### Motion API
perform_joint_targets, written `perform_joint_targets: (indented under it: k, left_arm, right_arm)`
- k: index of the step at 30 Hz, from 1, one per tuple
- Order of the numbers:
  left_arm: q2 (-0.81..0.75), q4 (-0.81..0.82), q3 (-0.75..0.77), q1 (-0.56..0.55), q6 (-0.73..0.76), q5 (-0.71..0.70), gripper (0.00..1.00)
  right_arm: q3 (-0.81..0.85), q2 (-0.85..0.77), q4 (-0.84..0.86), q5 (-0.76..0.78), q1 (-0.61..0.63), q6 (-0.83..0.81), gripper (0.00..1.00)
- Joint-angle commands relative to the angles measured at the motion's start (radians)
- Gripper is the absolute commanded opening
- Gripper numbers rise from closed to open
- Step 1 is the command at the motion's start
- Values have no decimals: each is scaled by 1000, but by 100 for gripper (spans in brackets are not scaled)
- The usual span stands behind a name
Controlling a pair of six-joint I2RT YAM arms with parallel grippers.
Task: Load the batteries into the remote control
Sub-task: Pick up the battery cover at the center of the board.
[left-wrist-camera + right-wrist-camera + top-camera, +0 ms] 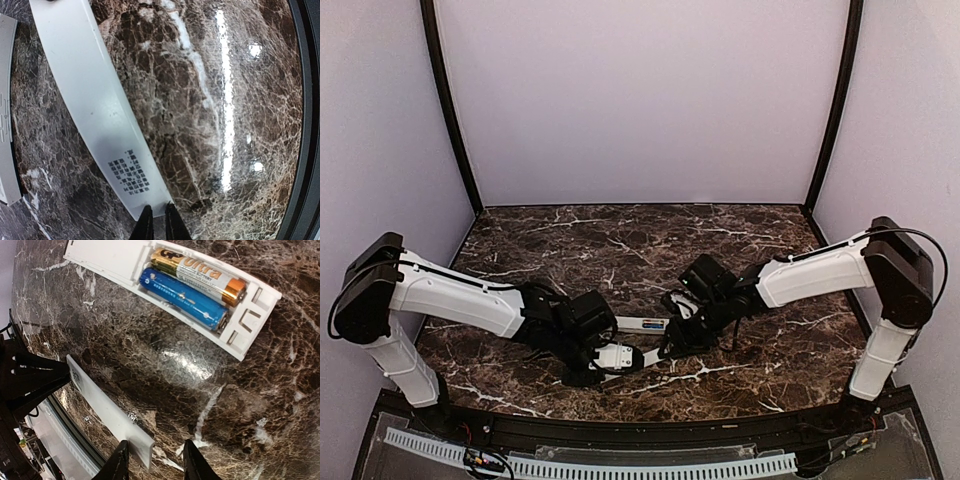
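Note:
The remote control [107,260] lies on the marble with its battery slot open and facing up. Two batteries lie side by side in the slot, a blue one [182,295] and a black-and-gold one [200,272]. A thin flat white strip [107,412] with a small dark label [129,172] lies apart from the remote. My right gripper [156,460] is open, with the strip's plain end between its fingers, close to the left finger [119,462]. My left gripper [158,225] is nearly shut, its tips at the strip's label end, pinching it. In the top view the remote [642,324] lies between both grippers.
The dark marble table [620,240] is enclosed by pale walls. Its black front rim [300,125] runs close beside the left gripper. A grey-white edge [6,110], probably the remote's side, shows at the left of the left wrist view. The left gripper's black body [27,380] shows in the right wrist view.

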Motion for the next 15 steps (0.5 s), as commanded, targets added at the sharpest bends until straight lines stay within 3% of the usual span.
perform_joint_targets:
  k: [1, 15]
  left_arm:
    - [6, -28, -28, -7, 6, 3, 10]
    - [17, -23, -28, -7, 9, 6, 10]
  right_arm:
    - [-16, 20, 6, -4, -11, 4, 34]
    - [-113, 37, 282, -234, -65, 88, 34]
